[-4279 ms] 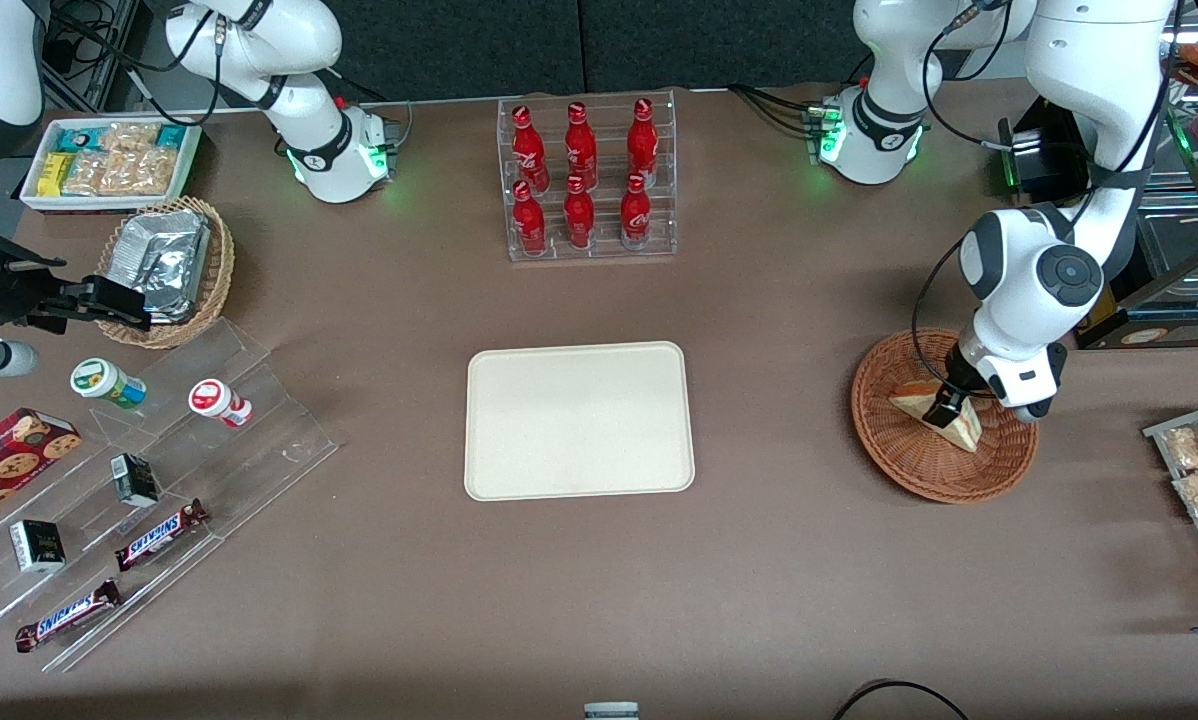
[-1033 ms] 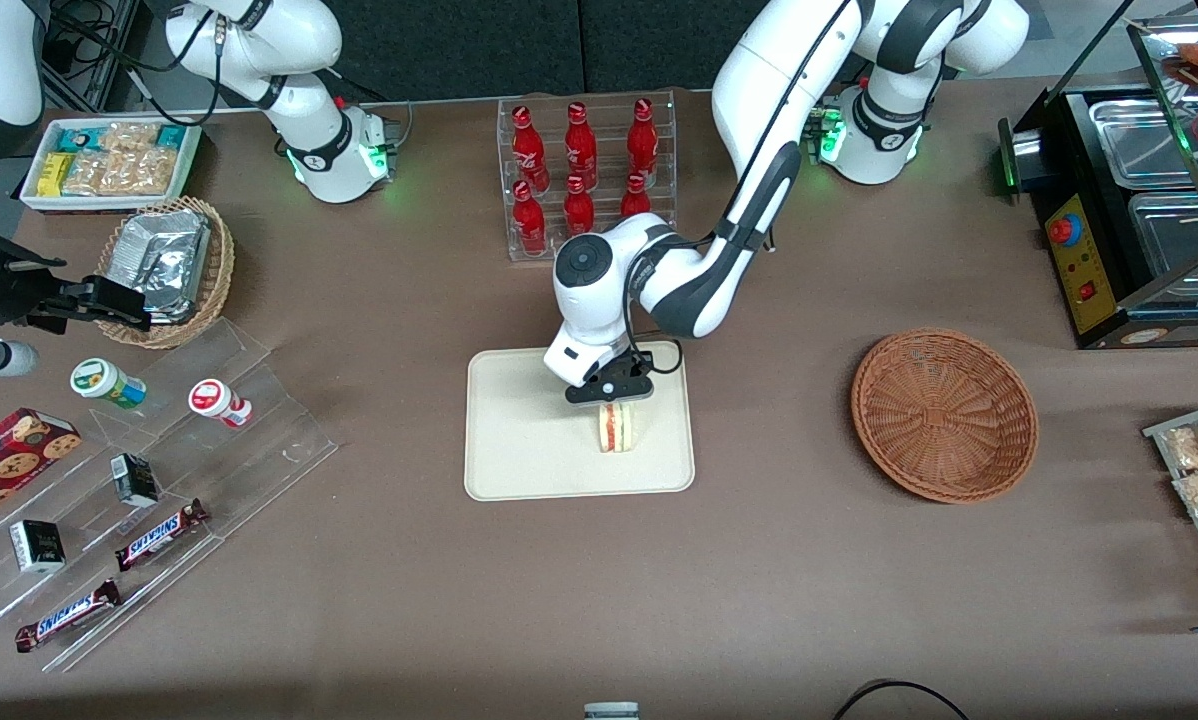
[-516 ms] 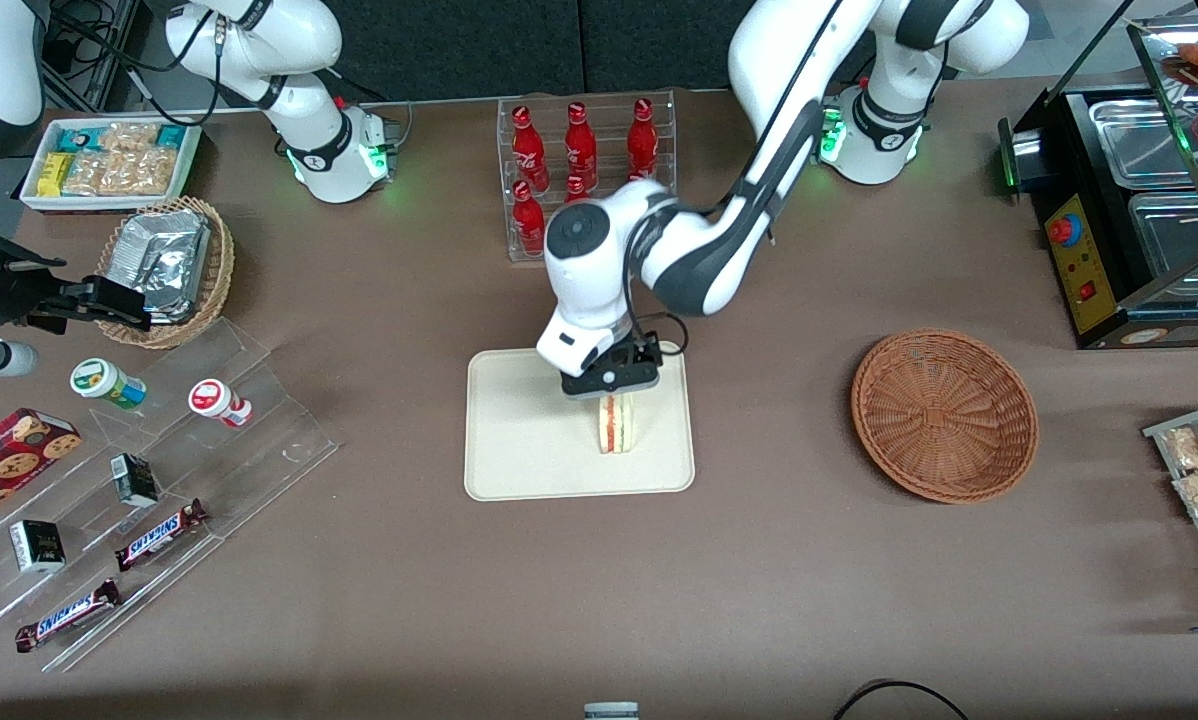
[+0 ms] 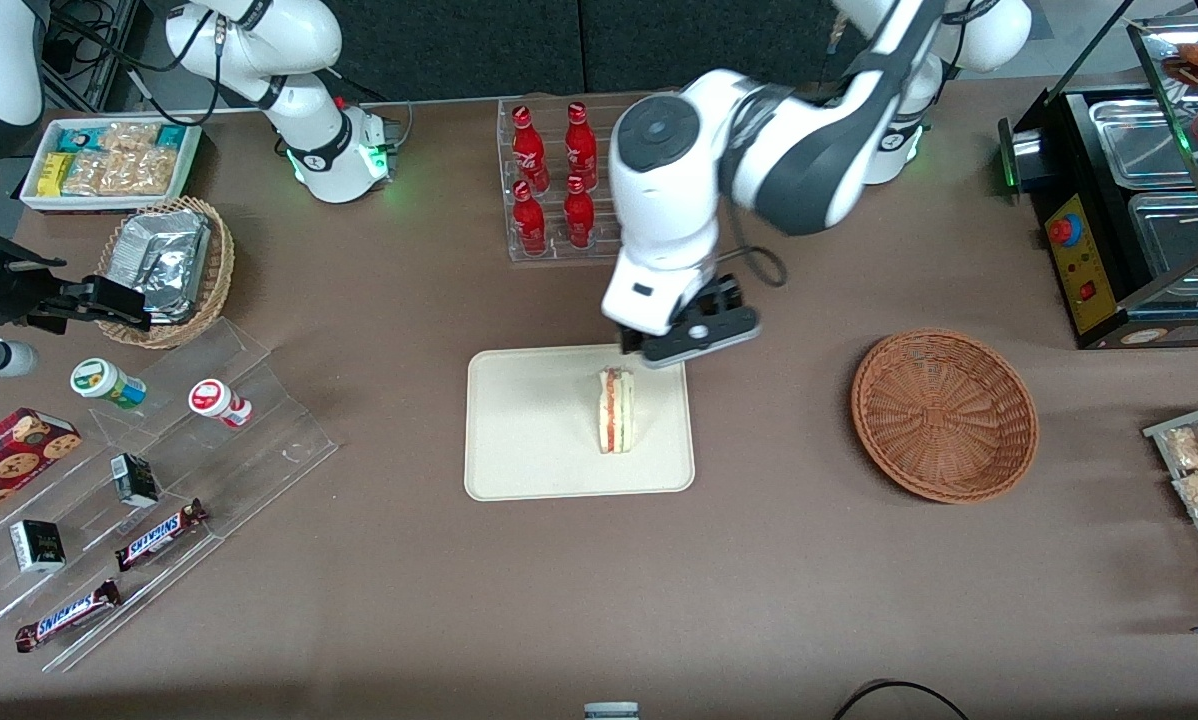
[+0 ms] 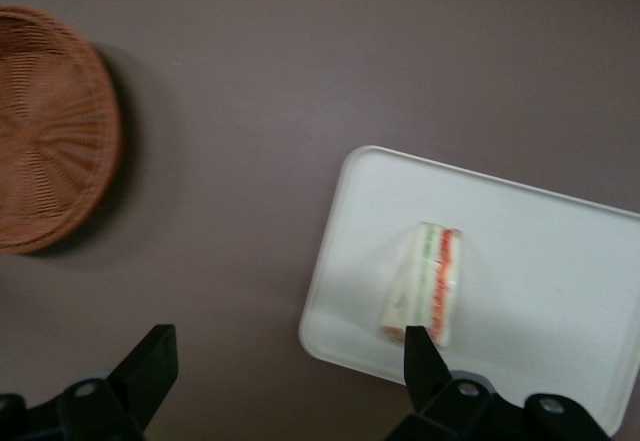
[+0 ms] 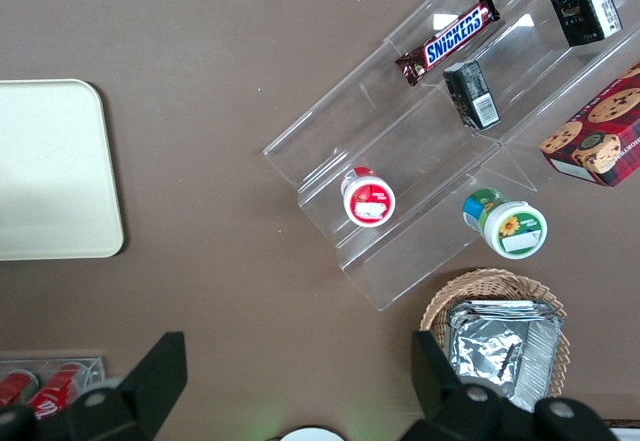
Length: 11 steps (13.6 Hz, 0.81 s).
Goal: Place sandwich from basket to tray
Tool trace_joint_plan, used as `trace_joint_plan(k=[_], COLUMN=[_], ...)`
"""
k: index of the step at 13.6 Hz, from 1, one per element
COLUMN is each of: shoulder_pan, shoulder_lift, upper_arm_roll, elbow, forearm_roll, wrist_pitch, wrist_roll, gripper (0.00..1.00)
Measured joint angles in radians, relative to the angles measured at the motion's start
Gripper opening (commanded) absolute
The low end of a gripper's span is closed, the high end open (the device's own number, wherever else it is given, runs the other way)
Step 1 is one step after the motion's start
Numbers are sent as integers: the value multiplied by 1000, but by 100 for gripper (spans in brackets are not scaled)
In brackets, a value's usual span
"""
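The sandwich stands on its edge on the cream tray, its red and green filling facing up. Nothing holds it. My gripper hangs high above the tray's rim, farther from the front camera than the sandwich, and it is open with nothing between the fingers. In the left wrist view the sandwich rests on the tray, with the gripper well above the table and its jaws spread wide. The reddish-brown basket holds nothing and sits toward the working arm's end.
A clear rack of red bottles stands farther from the front camera than the tray. Toward the parked arm's end are an acrylic stand with snack bars, a tan basket of foil packets and a white snack tray. A black appliance stands near the basket.
The gripper has let go of the sandwich, risen and drawn away from the front camera toward the working arm's end. The sandwich stays standing on the tray.
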Motion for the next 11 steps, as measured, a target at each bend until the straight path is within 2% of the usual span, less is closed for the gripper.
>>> trace_joint_plan(k=[4,11], shoulder_pan=[120,411], shoulder_lift=[-82,-266], upper_arm_roll=[3,9], elbow=[44,45], forearm_roll=[-1,-119], wrist_pitch=[-118,-357], wrist_roll=[47,548], gripper=[100,100])
